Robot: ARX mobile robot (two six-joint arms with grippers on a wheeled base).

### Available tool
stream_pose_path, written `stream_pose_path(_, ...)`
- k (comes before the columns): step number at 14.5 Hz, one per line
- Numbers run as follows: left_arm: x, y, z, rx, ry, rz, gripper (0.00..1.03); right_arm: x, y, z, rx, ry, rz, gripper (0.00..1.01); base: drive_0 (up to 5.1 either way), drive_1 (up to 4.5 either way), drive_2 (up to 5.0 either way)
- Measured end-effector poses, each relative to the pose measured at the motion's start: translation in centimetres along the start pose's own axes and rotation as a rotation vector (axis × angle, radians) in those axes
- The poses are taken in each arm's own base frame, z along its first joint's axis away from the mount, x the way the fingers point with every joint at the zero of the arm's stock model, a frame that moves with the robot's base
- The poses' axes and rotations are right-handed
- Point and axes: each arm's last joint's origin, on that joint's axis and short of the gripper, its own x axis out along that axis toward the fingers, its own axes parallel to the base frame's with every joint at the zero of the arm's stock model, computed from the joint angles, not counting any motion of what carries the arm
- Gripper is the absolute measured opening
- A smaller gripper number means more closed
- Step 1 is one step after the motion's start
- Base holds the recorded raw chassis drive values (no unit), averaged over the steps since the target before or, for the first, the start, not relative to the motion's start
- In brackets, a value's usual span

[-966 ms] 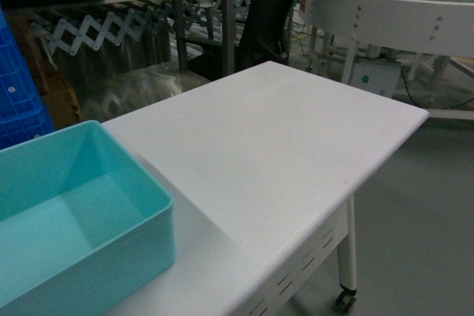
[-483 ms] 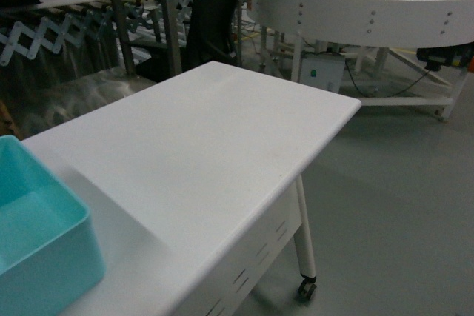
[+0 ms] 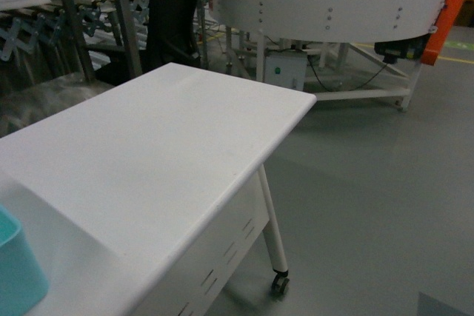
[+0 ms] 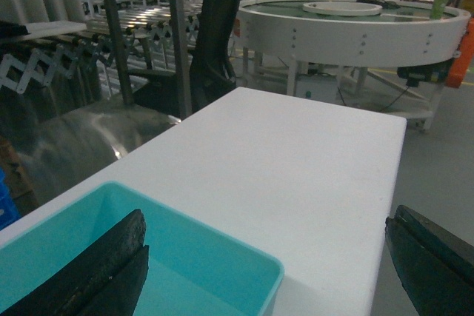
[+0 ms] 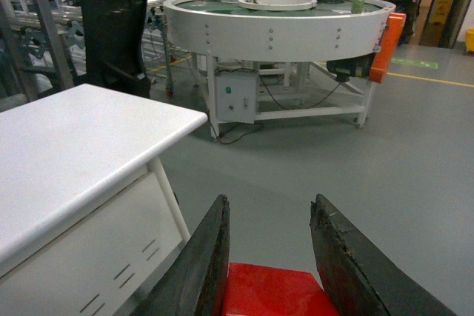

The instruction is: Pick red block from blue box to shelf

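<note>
2 dark fingers (image 5: 207, 271) of the right gripper (image 5: 270, 275) fill the bottom of the right wrist view, and the red block (image 5: 270, 294) sits pinched between them, its glossy top showing in the gap; the gripper hangs out over the grey floor (image 5: 355, 175), off the side of the white table (image 5: 67, 146). Closest in the left wrist view, the left gripper (image 4: 266, 271) has its jaws spread wide, 1 finger low over the blue box (image 4: 215, 257) at the left and the other at the lower right edge, out beyond the table's side, with nothing between them. The box rests on the near end of the table, and as much of its inside as shows is bare turquoise. From the head camera only 1 corner of the box (image 3: 18, 271) peeks in at the bottom left, and neither gripper appears there. Beyond it the tabletop (image 3: 148, 153) stretches away, standing on a white leg with a caster (image 3: 279, 283). Farther back, a black chair (image 3: 174, 12) stands behind the table, next to the steel uprights of the shelf (image 3: 118, 5) and the rails of a roller conveyor. Farthest off to the right is a large round white platform (image 3: 326, 1) on legs, with an orange panel (image 3: 442, 27) at its right edge.
</note>
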Motion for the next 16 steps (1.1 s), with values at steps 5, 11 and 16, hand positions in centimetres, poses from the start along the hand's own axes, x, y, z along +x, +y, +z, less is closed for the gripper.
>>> stream_pose_path(5, 0.0, 0.0, 0.0, 0.0, 0.0, 0.0, 0.98, 0.0, 0.0, 0.0, 0.0, 0.0, 0.0, 0.28, -1.4, -1.41, -1.4)
stream_pose_path(11, 0.0, 0.0, 0.0, 0.0, 0.0, 0.0, 0.98, 0.0, 0.0, 0.0, 0.0, 0.0, 0.0, 0.28, -1.4, -1.41, -1.4)
stream_pose_path(16, 0.0, 0.0, 0.0, 0.0, 0.0, 0.0, 0.98, 0.0, 0.0, 0.0, 0.0, 0.0, 0.0, 0.28, -1.4, -1.41, -1.4)
